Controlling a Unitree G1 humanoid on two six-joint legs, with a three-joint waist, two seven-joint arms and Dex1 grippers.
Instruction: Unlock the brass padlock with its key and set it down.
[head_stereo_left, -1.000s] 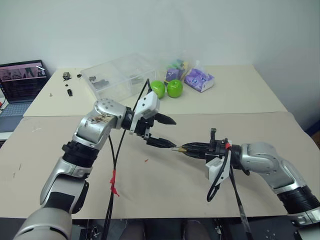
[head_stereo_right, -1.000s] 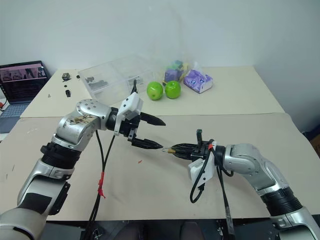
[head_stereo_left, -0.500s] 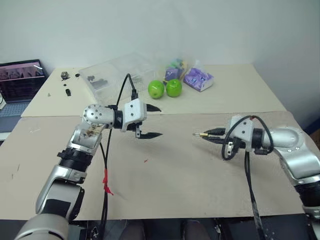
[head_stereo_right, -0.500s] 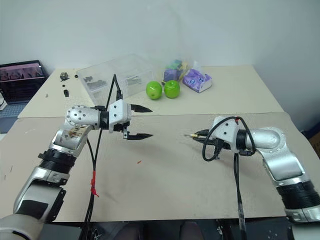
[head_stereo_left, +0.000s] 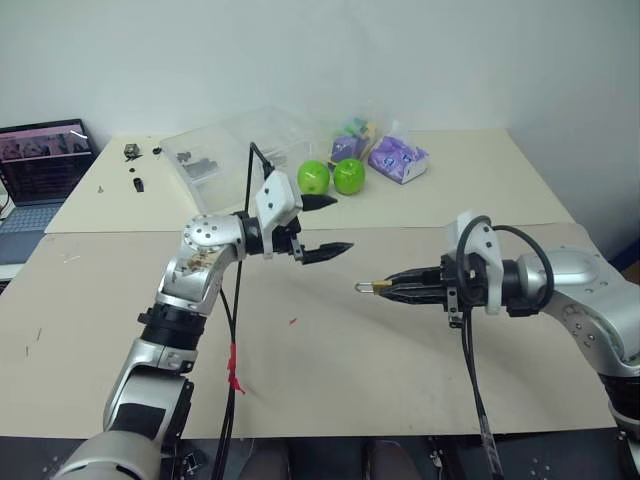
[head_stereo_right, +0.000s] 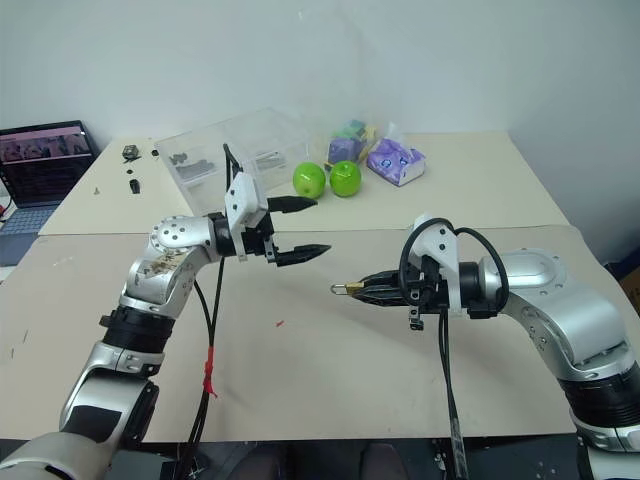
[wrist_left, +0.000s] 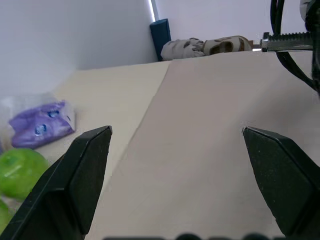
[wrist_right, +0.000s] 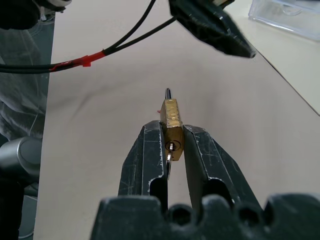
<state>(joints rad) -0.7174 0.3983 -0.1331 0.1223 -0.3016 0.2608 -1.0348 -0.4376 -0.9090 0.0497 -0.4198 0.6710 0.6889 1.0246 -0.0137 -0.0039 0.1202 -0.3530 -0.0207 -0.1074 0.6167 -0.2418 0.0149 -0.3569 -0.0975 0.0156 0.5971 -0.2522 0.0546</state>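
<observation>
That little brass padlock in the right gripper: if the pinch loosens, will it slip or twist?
Probably yes. The padlock is smooth brass, pinched only at its lower end by the right gripper, so it could slide out. Most of the body sticks out past the fingertips, so a push there may pivot it. It looks rigid and dense for its size.

Two beige tables (head_stereo_left: 470, 180) against a white wall (head_stereo_left: 300, 50).
</observation>
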